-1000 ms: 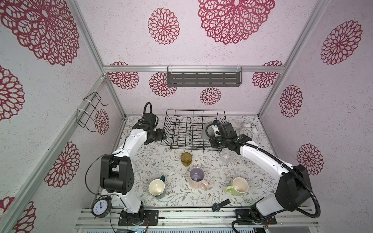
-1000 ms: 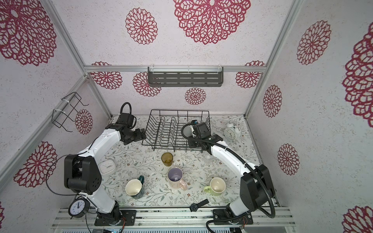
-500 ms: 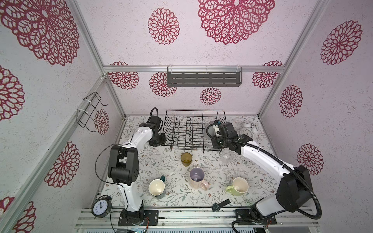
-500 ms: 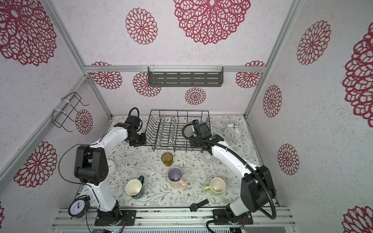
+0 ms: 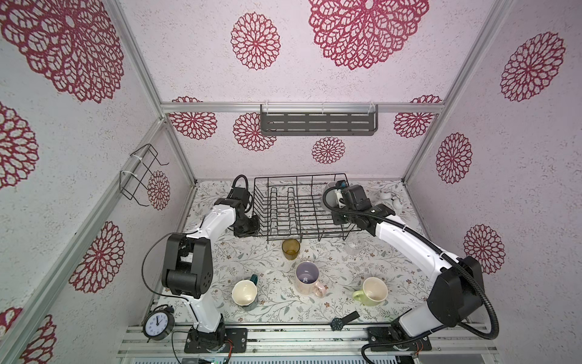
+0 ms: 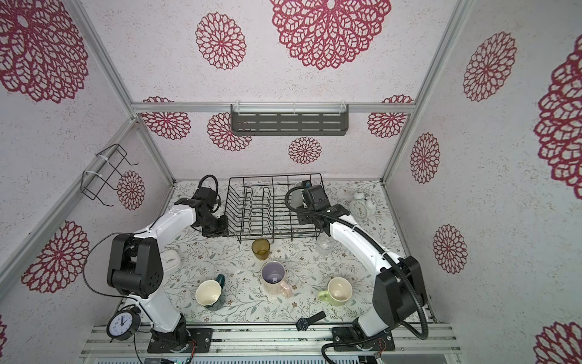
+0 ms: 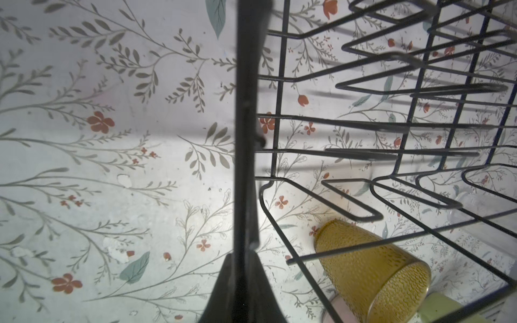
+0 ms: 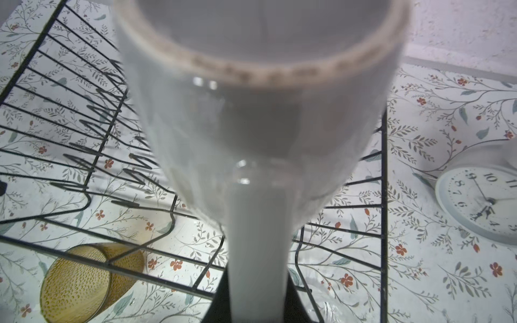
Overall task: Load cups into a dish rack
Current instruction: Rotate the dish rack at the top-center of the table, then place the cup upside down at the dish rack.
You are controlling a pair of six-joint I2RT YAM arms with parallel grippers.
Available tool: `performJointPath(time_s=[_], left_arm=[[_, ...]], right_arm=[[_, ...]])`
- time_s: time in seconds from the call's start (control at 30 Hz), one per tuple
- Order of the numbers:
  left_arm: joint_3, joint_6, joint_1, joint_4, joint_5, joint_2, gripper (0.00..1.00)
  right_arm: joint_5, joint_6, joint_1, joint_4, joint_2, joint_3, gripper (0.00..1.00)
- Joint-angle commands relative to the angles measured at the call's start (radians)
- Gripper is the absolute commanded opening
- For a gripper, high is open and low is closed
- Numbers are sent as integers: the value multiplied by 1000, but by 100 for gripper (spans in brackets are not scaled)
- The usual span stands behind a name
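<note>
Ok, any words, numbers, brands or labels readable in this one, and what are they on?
"7", "8", "9", "10", "4": hour numerals on the dial of the white alarm clock, in the right wrist view; its other numerals are cut off or hidden.
Black alarm clock: it has numerals, but they are too small to read.
Wristwatch: dial too small to read.
No brand, label or sign can be read anywhere else.

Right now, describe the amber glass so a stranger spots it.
Find the black wire dish rack at the table's back. Just in front of its near edge stands the amber glass. Unlike the clear glass and pink mug nearby, it is yellow-brown and dimpled.
</note>
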Motion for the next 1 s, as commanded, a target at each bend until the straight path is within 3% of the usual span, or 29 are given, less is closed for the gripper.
performJointPath(time_s=[0.0,0.17,0.37,0.63,0.77,0.97], left_arm=[[-18,39,-3,-56,38,-26,12],[-22,44,-3,-63,55,-56,15],[-25,45,-2,-94,28,-115,28],[-52,26,4,-92,-35,-242,57],[-80,11,32,-86,-136,-287,57],[-127,-13,72,-53,-185,-359,58]], right_arm=[[38,-4,-7,37,16,55,0],[58,6,-16,42,83,82,0],[58,17,-44,85,179,122,0],[86,-6,-79,190,310,171,0],[134,-8,-83,225,384,221,0],[205,22,-84,256,464,291,0]])
